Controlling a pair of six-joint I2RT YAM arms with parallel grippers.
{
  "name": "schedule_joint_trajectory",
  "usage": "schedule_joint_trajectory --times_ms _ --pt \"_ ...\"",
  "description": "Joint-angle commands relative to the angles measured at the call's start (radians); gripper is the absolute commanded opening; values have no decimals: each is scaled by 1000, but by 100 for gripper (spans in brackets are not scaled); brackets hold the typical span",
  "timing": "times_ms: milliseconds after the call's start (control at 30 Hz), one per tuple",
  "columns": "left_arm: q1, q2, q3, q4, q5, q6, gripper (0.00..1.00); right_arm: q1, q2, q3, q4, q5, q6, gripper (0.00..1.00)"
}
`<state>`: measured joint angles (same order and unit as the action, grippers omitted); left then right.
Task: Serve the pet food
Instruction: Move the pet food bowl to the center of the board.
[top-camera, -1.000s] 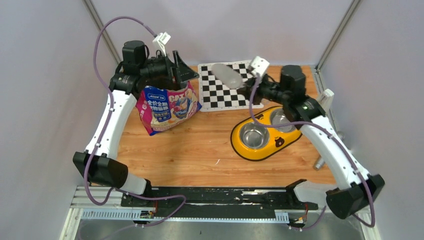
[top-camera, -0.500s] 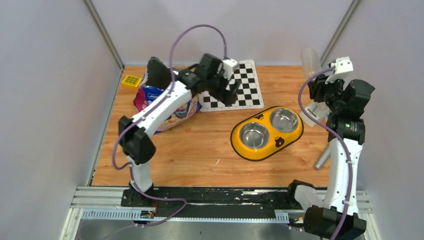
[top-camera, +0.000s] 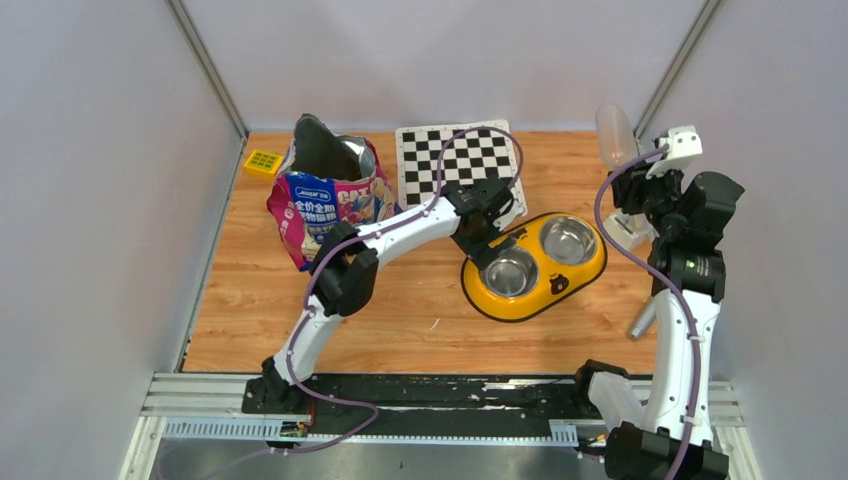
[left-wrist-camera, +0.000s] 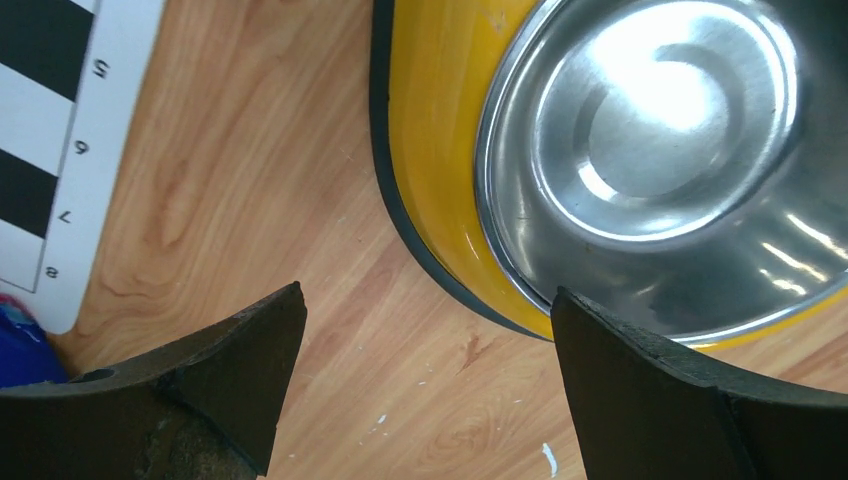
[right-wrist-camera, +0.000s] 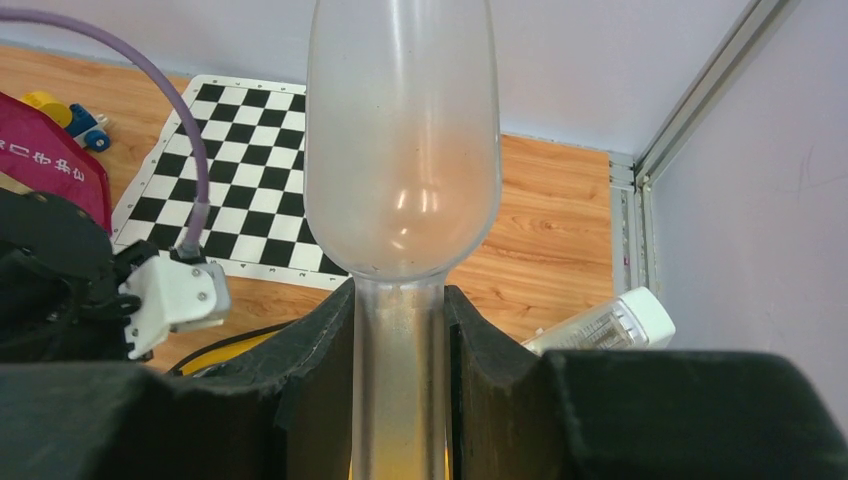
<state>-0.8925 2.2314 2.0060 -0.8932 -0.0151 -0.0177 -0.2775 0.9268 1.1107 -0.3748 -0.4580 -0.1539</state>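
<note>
Top view alone took in the whole layout: the bag (top-camera: 330, 200) of pet food stood open at the far left of the wooden surface (top-camera: 400, 310), silver lining showing, beside a checkered board (top-camera: 460, 165). The kibble itself was hidden inside. The left arm (top-camera: 400, 228) extended across to the yellow bowl (top-camera: 585, 272), and the right arm (top-camera: 688, 320) stood upright at the right edge.

Left wrist view gave what the top could not. The left jaws were spread wide and held nothing. They hung over bare, white-specked wood and the bowl's glossy rim. A polished steel cup (left-wrist-camera: 660, 150) sat just beyond them.

Right wrist view showed the right jaws closed narrowly on the round handle of a translucent plastic scoop (right-wrist-camera: 400, 140). Its rounded, faintly dusty end pointed up.
</note>
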Motion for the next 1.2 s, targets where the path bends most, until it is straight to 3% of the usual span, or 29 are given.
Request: schedule_joint_trajectory --times_ms 0,200,400,733,1167 --pt "-11 27 -5 -8 -41 15 99 5 -44 -3 67 -22 14 0" --pt "-13 72 -24 15 -98 16 95 16 -52 -5 67 -33 11 0" --pt "-12 79 -42 28 -266 52 89 23 -52 -6 66 -36 8 0" --pt "1 109 -19 101 -459 131 88 30 -51 -2 64 -43 16 0" --pt "55 73 26 116 -515 164 93 29 -38 1 62 -70 24 0"
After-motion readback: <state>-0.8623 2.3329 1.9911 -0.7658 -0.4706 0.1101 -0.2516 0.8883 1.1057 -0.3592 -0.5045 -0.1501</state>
